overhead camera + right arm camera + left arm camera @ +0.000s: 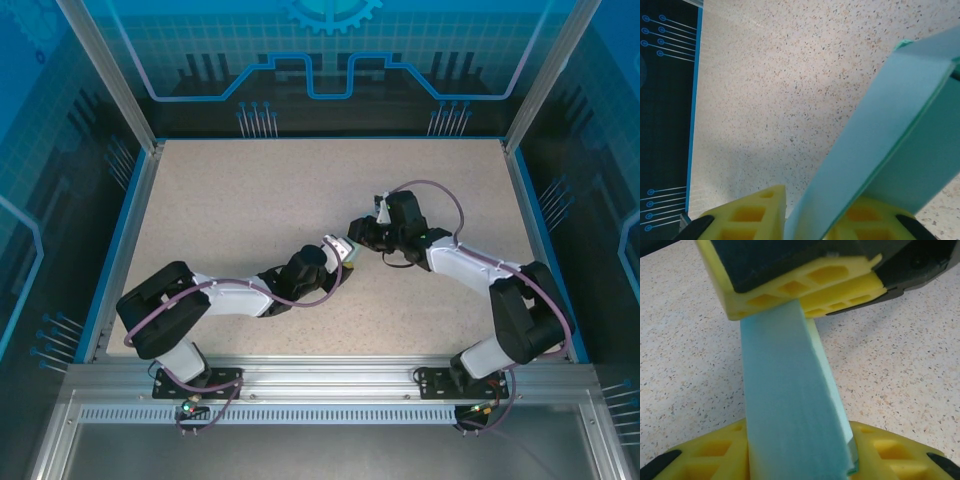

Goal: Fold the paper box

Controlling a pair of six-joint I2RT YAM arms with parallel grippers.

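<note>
Speckled table [250, 200], left jaws pinching paper box [790, 405], right jaws astride it

Bright even overhead light; soft shadows on table [250, 200]; paper box [790, 405] blurred near wrist lens.

Top camera looks down from behind; both wrist cameras (close) share paper box [790, 390].

The paper box [339, 246] sits between the left gripper [328, 258] and the right gripper [361, 236] (above the table's [220, 200] middle).
</note>
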